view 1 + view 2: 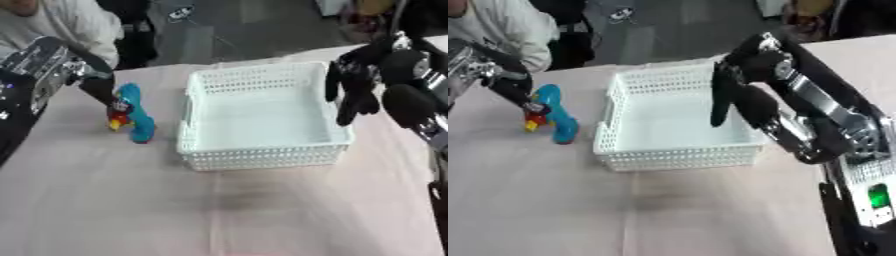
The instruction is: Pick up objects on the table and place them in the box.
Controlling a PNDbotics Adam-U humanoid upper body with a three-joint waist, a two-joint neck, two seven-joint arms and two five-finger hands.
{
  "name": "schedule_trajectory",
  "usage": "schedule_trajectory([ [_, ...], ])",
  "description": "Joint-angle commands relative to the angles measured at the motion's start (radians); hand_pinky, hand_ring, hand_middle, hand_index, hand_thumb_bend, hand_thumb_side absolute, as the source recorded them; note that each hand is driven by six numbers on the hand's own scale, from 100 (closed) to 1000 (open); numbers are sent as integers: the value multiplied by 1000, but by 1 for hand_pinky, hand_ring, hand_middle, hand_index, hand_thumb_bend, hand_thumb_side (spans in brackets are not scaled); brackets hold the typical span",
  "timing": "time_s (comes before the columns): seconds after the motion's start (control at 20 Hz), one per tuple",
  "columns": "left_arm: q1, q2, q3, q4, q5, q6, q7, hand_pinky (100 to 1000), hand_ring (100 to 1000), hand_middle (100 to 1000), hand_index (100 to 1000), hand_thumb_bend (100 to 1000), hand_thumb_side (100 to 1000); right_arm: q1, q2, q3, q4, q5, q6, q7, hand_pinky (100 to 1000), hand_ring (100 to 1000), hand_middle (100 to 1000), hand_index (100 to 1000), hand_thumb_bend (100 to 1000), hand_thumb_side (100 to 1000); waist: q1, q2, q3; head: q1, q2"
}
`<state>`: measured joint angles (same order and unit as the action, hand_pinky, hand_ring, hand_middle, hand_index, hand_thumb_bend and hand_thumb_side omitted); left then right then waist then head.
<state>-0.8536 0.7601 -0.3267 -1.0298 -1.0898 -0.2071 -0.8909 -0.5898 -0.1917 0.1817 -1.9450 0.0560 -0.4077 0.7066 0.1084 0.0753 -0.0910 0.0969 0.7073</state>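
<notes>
The left hand (pixel 103 91) covers part of the toy (pixel 133 114), so whether its fingers close on it cannot be told. The right hand (pixel 726 102) hides part of the basket's (pixel 677 156) far right rim. The surface (pixel 114 205) is cut off at the lower edges.

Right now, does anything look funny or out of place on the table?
Nothing looks spilled or broken. The white plastic lattice basket sits flat and empty. The blue bird-shaped toy with red and yellow parts lies outside it, beside the robot's left hand. The right hand hangs over the basket's right rim.
</notes>
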Motion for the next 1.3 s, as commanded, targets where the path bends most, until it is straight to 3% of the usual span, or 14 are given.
schedule_trajectory([
  [0.05,-28,14,22,12,-15,-11,-16,386,592,693,740,712,1000,-23,1,-2,-17,-2,-68,71,410,202,194,479,100,1000,-2,-14,-1,0,-8],
  [0.75,-35,-12,14,31,-43,-32,-16,410,599,727,836,723,1000,-24,5,-1,-17,-3,-65,76,411,202,195,478,100,1000,-1,-15,-5,3,-6],
  [0.85,-34,-14,12,31,-43,-38,-16,431,625,765,895,713,1000,-24,6,0,-18,-3,-64,78,412,202,195,478,100,1000,-1,-15,-5,3,-6],
  [1.3,-21,-18,5,42,-53,-68,-16,471,686,823,961,727,1000,-25,7,0,-20,-8,-62,81,412,201,195,479,100,1000,-1,-15,-6,4,-5],
])
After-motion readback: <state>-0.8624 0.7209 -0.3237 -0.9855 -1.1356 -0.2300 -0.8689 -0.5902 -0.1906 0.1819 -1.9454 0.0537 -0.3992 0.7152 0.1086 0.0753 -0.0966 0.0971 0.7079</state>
